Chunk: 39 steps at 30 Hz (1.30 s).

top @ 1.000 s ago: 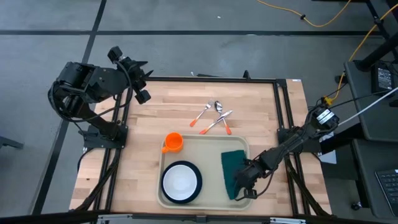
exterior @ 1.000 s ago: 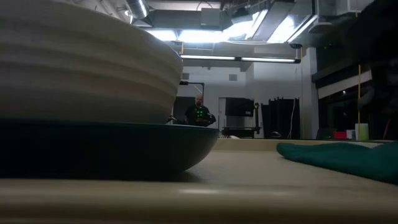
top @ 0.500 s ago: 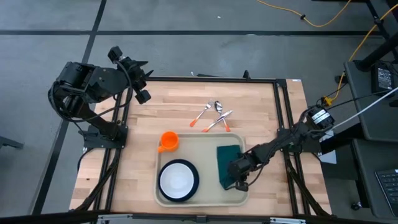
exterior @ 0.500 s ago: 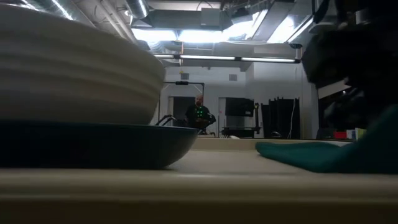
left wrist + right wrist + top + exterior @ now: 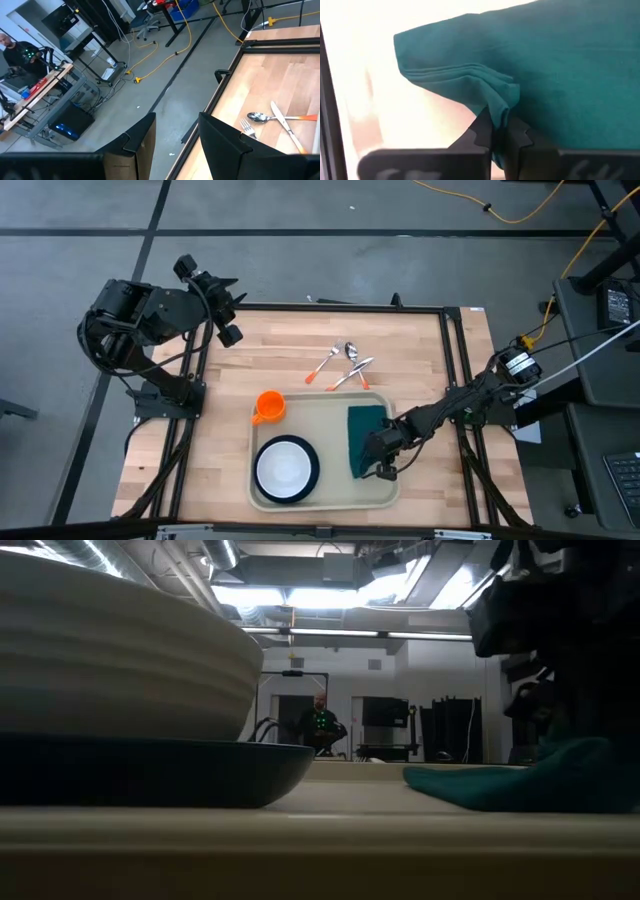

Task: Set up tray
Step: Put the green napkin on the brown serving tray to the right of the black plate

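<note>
- In the low view the bowl fills the near left side and is cut off by the picture's edge, so its full outline cannot be seen.
- The right gripper shows there only as a dark mass above the napkin; its fingers cannot be made out in that view.
- A person stands far off in the room behind the table, too small to tell more.
- The right gripper has its fingers pressed nearly together, pinching a bunched fold of the dark green napkin.
- From above, the right gripper sits at the napkin's 4 o'clock edge, over the tray.
- The tray lies at the table's 6 o'clock side; the bowl rests at its 9 o'clock end, the napkin at its 3 o'clock end.
- An orange cup stands at the tray's 11 o'clock corner; whether it touches the rim cannot be told.
- A fork, spoon and knife lie at 12 o'clock from the tray.
- The left gripper waits off the table's 10 o'clock corner, fingers parted and holding nothing.
</note>
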Each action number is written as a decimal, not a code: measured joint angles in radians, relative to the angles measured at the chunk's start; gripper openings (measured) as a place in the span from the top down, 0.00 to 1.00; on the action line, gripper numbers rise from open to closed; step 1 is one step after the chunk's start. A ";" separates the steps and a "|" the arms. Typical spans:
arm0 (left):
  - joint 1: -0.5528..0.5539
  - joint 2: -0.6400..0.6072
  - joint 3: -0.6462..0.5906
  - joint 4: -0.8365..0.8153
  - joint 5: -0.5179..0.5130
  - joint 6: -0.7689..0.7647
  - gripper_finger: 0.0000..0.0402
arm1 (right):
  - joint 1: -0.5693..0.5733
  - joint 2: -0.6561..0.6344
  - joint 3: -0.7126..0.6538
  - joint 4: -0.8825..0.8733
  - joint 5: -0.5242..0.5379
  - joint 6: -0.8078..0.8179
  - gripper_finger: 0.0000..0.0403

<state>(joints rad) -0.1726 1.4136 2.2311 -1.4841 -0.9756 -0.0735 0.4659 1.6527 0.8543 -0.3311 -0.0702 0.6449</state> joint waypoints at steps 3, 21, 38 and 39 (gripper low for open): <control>0.000 0.000 0.000 0.000 0.000 0.000 0.64 | -0.010 0.000 0.000 -0.001 -0.004 -0.005 0.96; 0.000 0.000 0.000 0.000 -0.001 0.006 0.64 | 0.031 -0.006 0.002 -0.004 -0.099 0.066 0.88; 0.000 0.000 0.000 -0.001 -0.002 0.009 0.64 | 0.029 -0.006 0.005 -0.004 -0.164 0.087 0.82; 0.000 0.000 0.000 -0.001 -0.002 0.009 0.64 | 0.029 -0.006 0.010 -0.005 -0.163 0.086 0.81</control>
<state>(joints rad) -0.1726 1.4136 2.2311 -1.4849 -0.9775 -0.0647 0.4946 1.6463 0.8642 -0.3359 -0.2337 0.7311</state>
